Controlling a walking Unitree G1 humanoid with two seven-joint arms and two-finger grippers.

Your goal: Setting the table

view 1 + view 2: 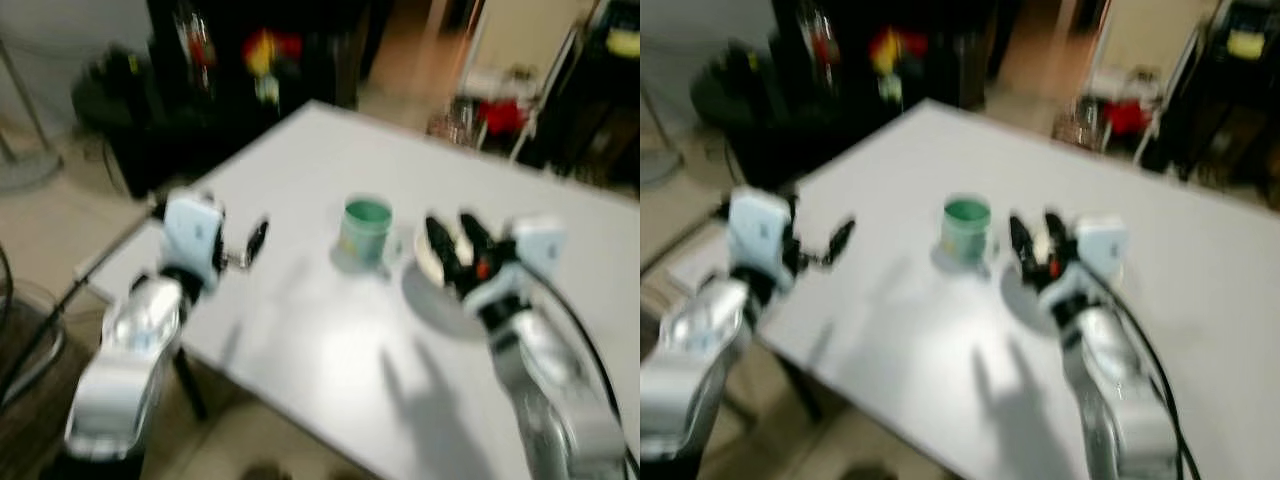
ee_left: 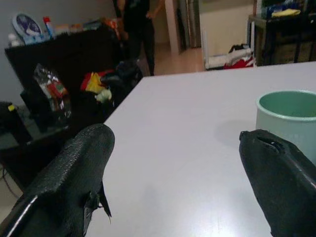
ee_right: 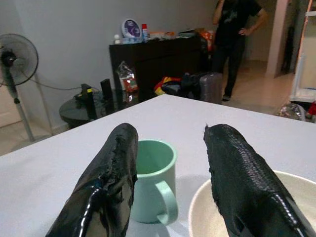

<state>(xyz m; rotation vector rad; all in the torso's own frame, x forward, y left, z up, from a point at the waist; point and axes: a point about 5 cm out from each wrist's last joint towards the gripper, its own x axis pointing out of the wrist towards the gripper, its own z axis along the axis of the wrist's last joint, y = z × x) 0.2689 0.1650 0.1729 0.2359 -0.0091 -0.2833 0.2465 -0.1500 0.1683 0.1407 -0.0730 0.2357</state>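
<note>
Green mug (image 3: 150, 180) upright on white table (image 1: 330, 350), inside partly seen; cream bowl (image 3: 210, 217) beside it under spread right gripper (image 3: 168, 182); left gripper (image 2: 177, 168) spread, grasping nothing.

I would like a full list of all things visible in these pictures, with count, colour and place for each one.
table: one, white, directly before the robot
mug: one, green, upright near the table's middle
bowl: one, cream, on the table just right of the mug
dark cabinet: one, black, against the wall beyond the table, small items on top
fan: one, standing on the floor by the wall
suitcase: one, grey, on the floor near the cabinet
person: one, dark clothes, standing beyond the table
left claw: one, black, open, over the table's left edge
right claw: one, black, open, over the bowl
</note>
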